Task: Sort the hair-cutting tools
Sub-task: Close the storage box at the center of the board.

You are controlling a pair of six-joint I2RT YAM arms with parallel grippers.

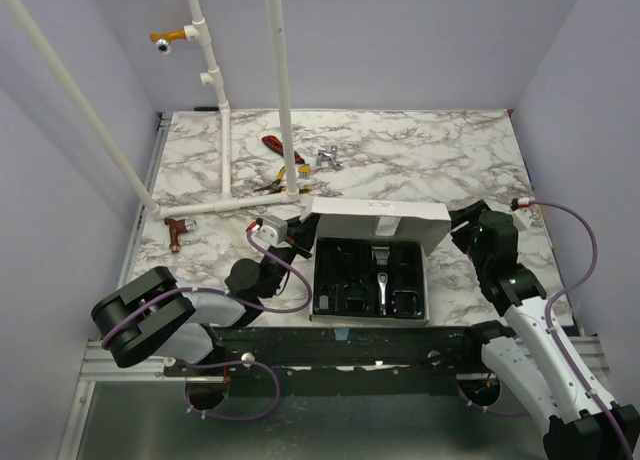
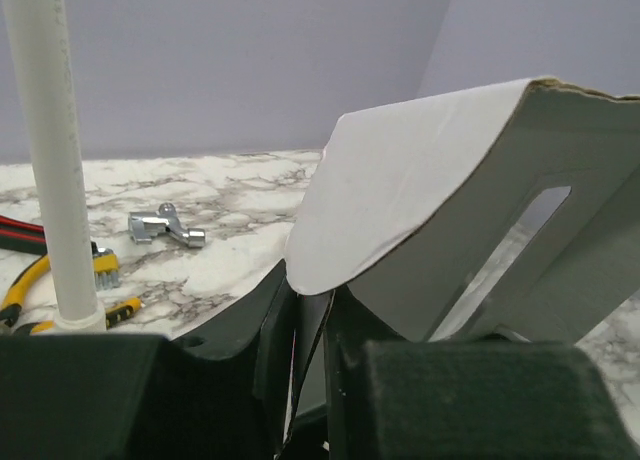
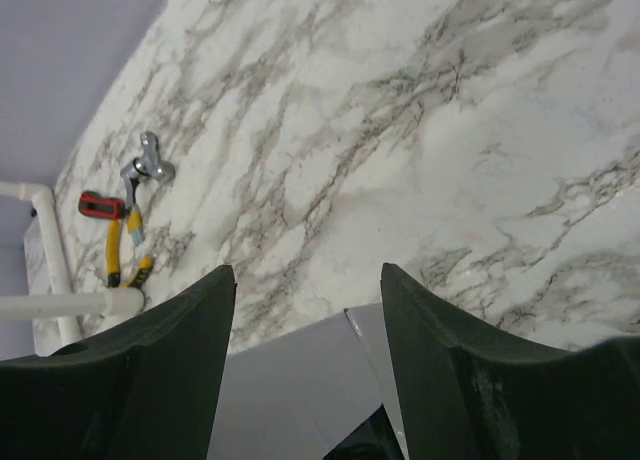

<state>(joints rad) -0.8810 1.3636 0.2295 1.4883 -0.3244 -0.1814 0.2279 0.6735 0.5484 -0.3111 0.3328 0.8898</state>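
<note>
Clipper (image 1: 381,283): slim, black with silver parts, lying near-to-far in a slot just right of the middle of the case

Black plastic pieces (image 1: 345,278): seated in the compartments left of the clipper; another dark piece sits in the near right compartment; their separate shapes cannot be told apart

Case (image 1: 318,298): black moulded tray in a white card box, at the near middle of the table, between the two arms

Lid (image 1: 380,220): white card flap, standing open along the far edge of the case and tilted back

Left gripper (image 1: 288,242): at the far left corner of the case; in the wrist view its fingers (image 2: 130,400) are drawn almost together, pinching the edge of the lid

Right gripper (image 1: 462,223): just beside the right end of the lid; in the wrist view its jaws stand wide apart above the card edge, holding nothing

Table (image 1: 440,160): white marble pattern with grey veins

Red- and yellow-handled tools (image 1: 278,165): on the far side, beside the pipe upright

Silver fitting (image 1: 328,158): just right of those tools

Reddish-brown T-shaped piece (image 1: 177,228): near the left edge, well apart from the case

White pipe frame (image 1: 225,130): stands on the far left of the table
</note>
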